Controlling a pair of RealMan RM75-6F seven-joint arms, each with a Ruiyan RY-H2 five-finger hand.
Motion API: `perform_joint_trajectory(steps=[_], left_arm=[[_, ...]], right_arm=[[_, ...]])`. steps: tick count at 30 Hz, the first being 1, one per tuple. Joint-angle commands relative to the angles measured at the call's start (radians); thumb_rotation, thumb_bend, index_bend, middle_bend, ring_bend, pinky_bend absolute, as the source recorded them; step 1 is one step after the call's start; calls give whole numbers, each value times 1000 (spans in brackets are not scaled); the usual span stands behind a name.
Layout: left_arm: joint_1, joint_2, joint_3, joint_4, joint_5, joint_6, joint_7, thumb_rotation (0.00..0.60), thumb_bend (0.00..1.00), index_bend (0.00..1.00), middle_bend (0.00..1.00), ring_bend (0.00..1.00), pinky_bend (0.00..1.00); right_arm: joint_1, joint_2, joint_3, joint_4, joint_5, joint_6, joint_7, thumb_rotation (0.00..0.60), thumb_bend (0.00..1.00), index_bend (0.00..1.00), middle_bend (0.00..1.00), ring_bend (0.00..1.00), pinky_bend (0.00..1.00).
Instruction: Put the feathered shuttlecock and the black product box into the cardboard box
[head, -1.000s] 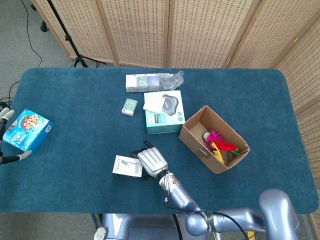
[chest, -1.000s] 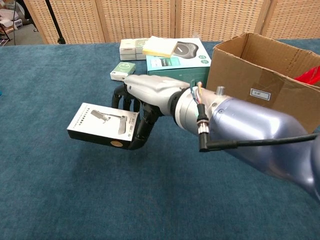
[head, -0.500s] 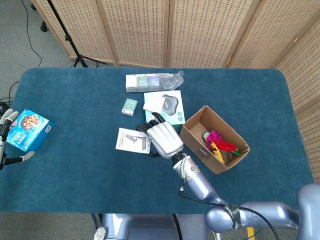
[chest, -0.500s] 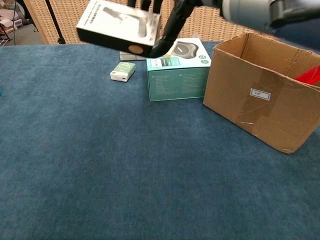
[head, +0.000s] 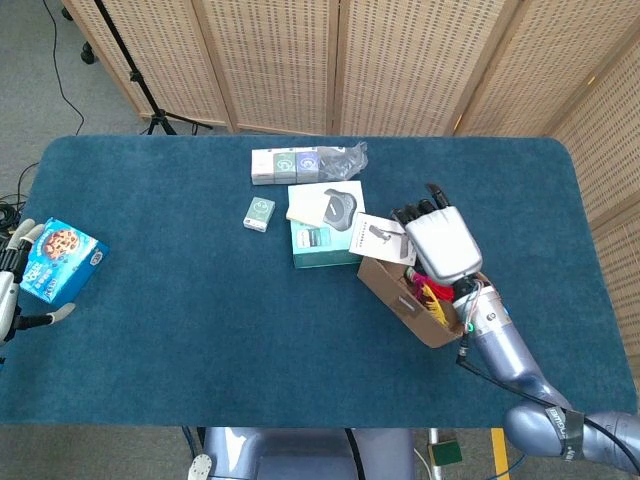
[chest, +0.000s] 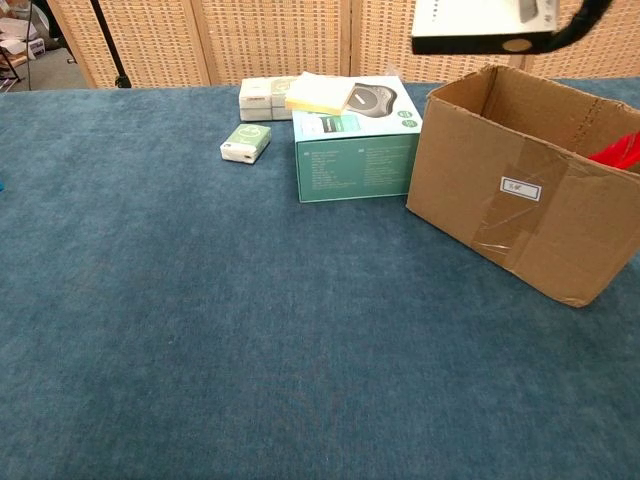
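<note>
**Head view: black product box held over the cardboard box rim**

Head view shows the right hand (head: 440, 240) holding the black product box (head: 378, 238) above the far-left rim of the cardboard box (head: 385, 278), toward the worktop's right edge.

Risk: released here, the product box could strike the rim and tip outward onto the worktop, or land on the feathered shuttlecock (head: 438, 285) already inside and crush its feathers.

Appearance: flat, rectangular, white printed top, black sides, round sticker on one side in the chest view.

The left hand (head: 8, 290) rests open at the worktop's left edge.
</note>
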Motion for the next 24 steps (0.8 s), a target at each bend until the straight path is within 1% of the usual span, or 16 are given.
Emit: perform_joint_trajectory(steps=[1,4,6,11,12,13,14,15,16,17,18,20,24], left_arm=[[1,-1,1,-3,3,2,3,600,0,0,0,0,94],[4,3,-1,-5,5,9,-2,600,0,0,0,0,94],[7,6,-4,-5,3,14,-9,600,0,0,0,0,94],[7,10,-6,-2,-4,7,-21,600,0,0,0,0,94],[7,11,-6,-2,-4,5,-22,600,0,0,0,0,94],[6,11,-6,-2,-3,4,-22,600,0,0,0,0,94],[6,11,-5,-2,-2,4,-22,600,0,0,0,0,94],[7,12,-5,-3,-1,5,-22,600,0,0,0,0,94],[7,12,-5,-3,-1,6,-22,600,0,0,0,0,94],[8,12,-5,-3,0,7,-23,600,0,0,0,0,94],[8,12,-5,-3,0,7,-24,600,0,0,0,0,94],[8,12,-5,-2,-1,6,-24,600,0,0,0,0,94],[8,13,-5,-3,1,4,-26,600,0,0,0,0,94]], right_arm=[[-41,26,-64,55,-62,16,-12,600,260,486,564,365,138],[-64,21,-110,98,-91,24,-24,600,260,486,564,365,138],[-76,14,-128,116,-98,28,-18,600,260,486,564,365,139],[-89,-5,-147,145,-131,51,-15,600,262,487,556,365,140],[-89,-10,-151,155,-144,58,-27,600,258,471,529,364,140],[-88,-14,-154,162,-152,62,-34,600,242,427,481,345,140],[-89,-19,-159,170,-164,67,-44,600,178,296,342,259,134],[-91,-21,-165,174,-170,68,-51,600,100,151,183,150,114],[-93,-18,-173,171,-165,62,-60,600,50,68,92,78,92],[-95,-10,-181,162,-154,51,-72,600,9,8,18,15,61],[-97,-2,-184,152,-143,52,-89,600,0,0,0,0,27],[-100,7,-181,128,-140,72,-118,600,0,0,0,0,3],[-110,21,-170,94,-159,118,-138,600,0,0,0,0,0]])
